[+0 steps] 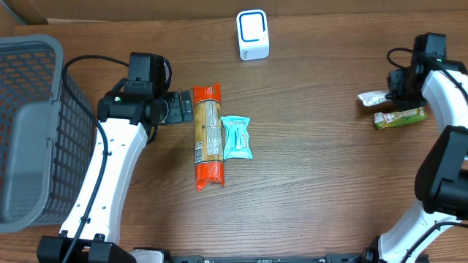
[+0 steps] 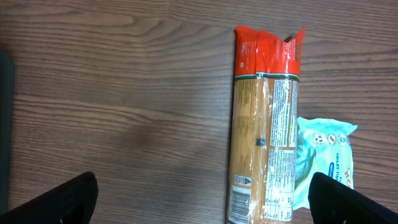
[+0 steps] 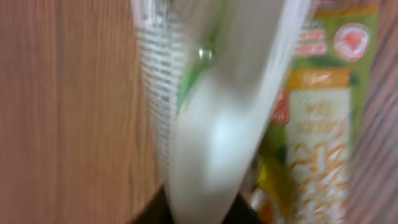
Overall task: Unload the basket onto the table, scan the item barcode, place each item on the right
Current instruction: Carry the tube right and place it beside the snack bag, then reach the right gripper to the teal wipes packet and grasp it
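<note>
The left gripper (image 1: 178, 109) is being held wide open beside the pasta packet (image 1: 208, 135). A white pouch (image 1: 371, 97) is being straddled by the right gripper (image 1: 387, 94); whether it is being clamped cannot be told.

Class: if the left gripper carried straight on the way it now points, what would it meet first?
Probably bare table just beside the pasta pack: the open left gripper looks aimed downward. One of its fingers might catch the blue packet first; depth is unclear.
</note>
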Tool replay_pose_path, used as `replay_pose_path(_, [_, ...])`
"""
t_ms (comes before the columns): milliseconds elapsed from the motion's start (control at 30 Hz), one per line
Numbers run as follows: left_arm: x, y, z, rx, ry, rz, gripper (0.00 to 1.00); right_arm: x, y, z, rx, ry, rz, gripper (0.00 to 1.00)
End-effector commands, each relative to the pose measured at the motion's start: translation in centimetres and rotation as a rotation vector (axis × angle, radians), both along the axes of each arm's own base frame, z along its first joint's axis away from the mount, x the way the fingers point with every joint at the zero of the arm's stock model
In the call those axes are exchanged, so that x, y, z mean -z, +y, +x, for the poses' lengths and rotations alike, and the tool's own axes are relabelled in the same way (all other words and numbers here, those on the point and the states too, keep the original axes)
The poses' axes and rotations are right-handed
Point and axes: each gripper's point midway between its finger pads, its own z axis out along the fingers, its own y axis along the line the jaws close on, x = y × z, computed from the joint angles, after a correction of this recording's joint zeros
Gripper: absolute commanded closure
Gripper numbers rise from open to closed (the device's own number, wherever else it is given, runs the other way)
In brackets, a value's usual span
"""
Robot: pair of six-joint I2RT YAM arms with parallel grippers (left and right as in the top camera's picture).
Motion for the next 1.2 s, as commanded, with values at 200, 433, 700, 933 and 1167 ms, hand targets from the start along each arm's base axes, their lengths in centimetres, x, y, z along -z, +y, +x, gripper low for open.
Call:
replay_pose_path(200, [-0.1, 0.1, 0.1, 0.018, -0.005, 0.018, 0.0, -1.4, 1.7, -0.2, -0.262, 0.001, 0.031, 0.24])
replay_pose_path(433, [-0.1, 0.1, 0.1, 0.018, -0.005, 0.018, 0.0, -10.0, 7.7, 0.8, -0.635, -0.168, 0.064, 0.0])
replay_pose_path(700, [-0.1, 0.1, 0.1, 0.018, -0.005, 0.018, 0.01, -8.9, 25.2, -0.6, -1.074, -0.19, 0.077, 0.0])
replay_pose_path(933, [-0.1, 0.1, 0.1, 0.018, -0.005, 0.018, 0.01, -4.9, 36.9, -3.3, -1.33, -0.185, 0.017, 0.02])
replay_pose_path(1167, [-0.1, 0.1, 0.1, 0.018, -0.005, 0.018, 0.0, 1.9, 42.4, -6.1, -1.459, -0.085, 0.041, 0.07])
